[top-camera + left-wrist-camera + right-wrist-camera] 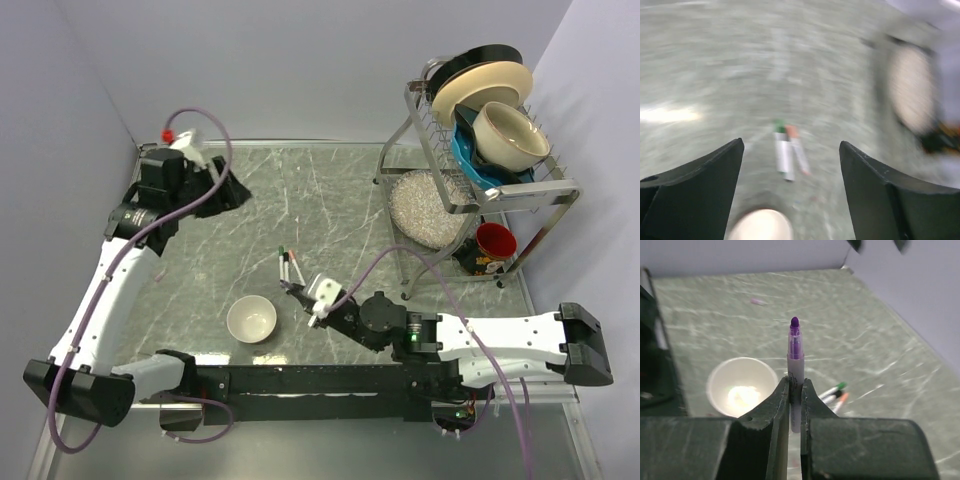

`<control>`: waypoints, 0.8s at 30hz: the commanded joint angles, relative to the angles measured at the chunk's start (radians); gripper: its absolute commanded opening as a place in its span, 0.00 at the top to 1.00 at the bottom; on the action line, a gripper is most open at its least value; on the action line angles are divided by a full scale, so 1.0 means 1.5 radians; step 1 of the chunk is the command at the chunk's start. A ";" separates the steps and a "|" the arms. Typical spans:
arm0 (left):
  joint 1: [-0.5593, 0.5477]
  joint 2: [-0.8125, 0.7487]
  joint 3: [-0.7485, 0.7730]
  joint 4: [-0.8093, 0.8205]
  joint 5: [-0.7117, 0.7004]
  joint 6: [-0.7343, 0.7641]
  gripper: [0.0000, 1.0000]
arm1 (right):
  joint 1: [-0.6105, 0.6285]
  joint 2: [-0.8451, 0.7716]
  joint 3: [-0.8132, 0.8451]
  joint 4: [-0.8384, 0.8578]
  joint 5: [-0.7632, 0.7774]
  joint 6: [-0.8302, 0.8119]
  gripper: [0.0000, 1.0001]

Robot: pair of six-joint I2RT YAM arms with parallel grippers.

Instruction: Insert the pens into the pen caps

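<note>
Top view: our left gripper [230, 192] hangs at the far left, well apart from the loose pens [283, 265] mid-table, while the right gripper [293, 290] is just beside them.

Left wrist, blurry: fingers [700, 185] spread wide, pens down between them.

Right wrist: jaws pinching an upright purple pen [795, 352].

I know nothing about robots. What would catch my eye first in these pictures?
Most striking is a slim white marker pen with a bare purple tip, clamped in the right gripper near the middle of the table. Close by sit a small round white bowl and three more pens with green, black and orange ends, lying side by side. At the far right stands a wire dish rack crowded with plates and bowls.
</note>
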 commanded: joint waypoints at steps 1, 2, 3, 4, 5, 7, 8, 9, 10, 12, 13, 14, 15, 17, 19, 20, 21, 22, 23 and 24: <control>0.069 -0.023 -0.073 -0.011 -0.241 -0.003 0.17 | -0.012 -0.060 -0.009 -0.009 -0.014 0.255 1.00; 0.087 -0.017 -0.100 -0.019 -0.270 0.001 0.17 | -0.017 -0.069 -0.018 0.003 -0.028 0.290 1.00; 0.130 -0.008 -0.112 -0.031 -0.273 0.011 0.17 | -0.018 -0.079 -0.027 0.007 -0.037 0.305 1.00; 0.153 0.018 -0.124 -0.035 -0.271 0.017 0.17 | -0.020 -0.094 -0.038 0.008 -0.046 0.320 1.00; 0.173 0.031 -0.144 -0.038 -0.290 0.015 0.17 | -0.022 -0.100 -0.044 0.010 -0.069 0.346 1.00; 0.202 0.068 -0.155 -0.035 -0.294 -0.003 0.18 | -0.028 -0.118 -0.060 0.019 -0.090 0.368 1.00; 0.213 0.082 -0.161 -0.031 -0.297 -0.008 0.18 | -0.029 -0.122 -0.063 0.022 -0.100 0.384 1.00; 0.239 0.098 -0.162 -0.029 -0.333 -0.016 0.18 | -0.031 -0.125 -0.065 0.021 -0.119 0.388 1.00; 0.252 0.136 -0.163 -0.028 -0.351 -0.019 0.19 | -0.032 -0.131 -0.068 0.019 -0.130 0.392 1.00; 0.301 0.190 -0.160 -0.029 -0.338 -0.017 0.23 | -0.037 -0.138 -0.072 0.014 -0.150 0.402 1.00; 0.317 0.204 -0.162 -0.019 -0.314 -0.015 0.24 | -0.039 -0.146 -0.075 0.014 -0.156 0.403 1.00; 0.331 0.212 -0.171 -0.010 -0.292 -0.014 0.25 | -0.042 -0.152 -0.076 0.010 -0.160 0.406 1.00; 0.354 0.223 -0.179 0.001 -0.257 -0.011 0.24 | -0.043 -0.157 -0.079 0.009 -0.163 0.406 1.00; 0.370 0.227 -0.206 0.038 -0.221 -0.004 0.24 | -0.050 -0.172 -0.088 0.008 -0.168 0.404 1.00; 0.385 0.237 -0.220 0.052 -0.195 0.004 0.25 | -0.060 -0.187 -0.096 0.005 -0.173 0.407 1.00; 0.386 0.243 -0.225 0.057 -0.194 0.005 0.25 | -0.064 -0.192 -0.099 0.006 -0.174 0.412 1.00; 0.390 0.259 -0.224 0.060 -0.194 0.007 0.25 | -0.071 -0.197 -0.103 0.006 -0.176 0.414 1.00; 0.390 0.269 -0.223 0.059 -0.194 0.008 0.26 | -0.076 -0.203 -0.105 0.007 -0.182 0.419 1.00; 0.392 0.279 -0.215 0.054 -0.192 0.007 0.30 | -0.089 -0.206 -0.108 0.009 -0.186 0.427 1.00; 0.394 0.297 -0.213 0.052 -0.188 -0.003 0.33 | -0.096 -0.211 -0.114 0.011 -0.194 0.431 1.00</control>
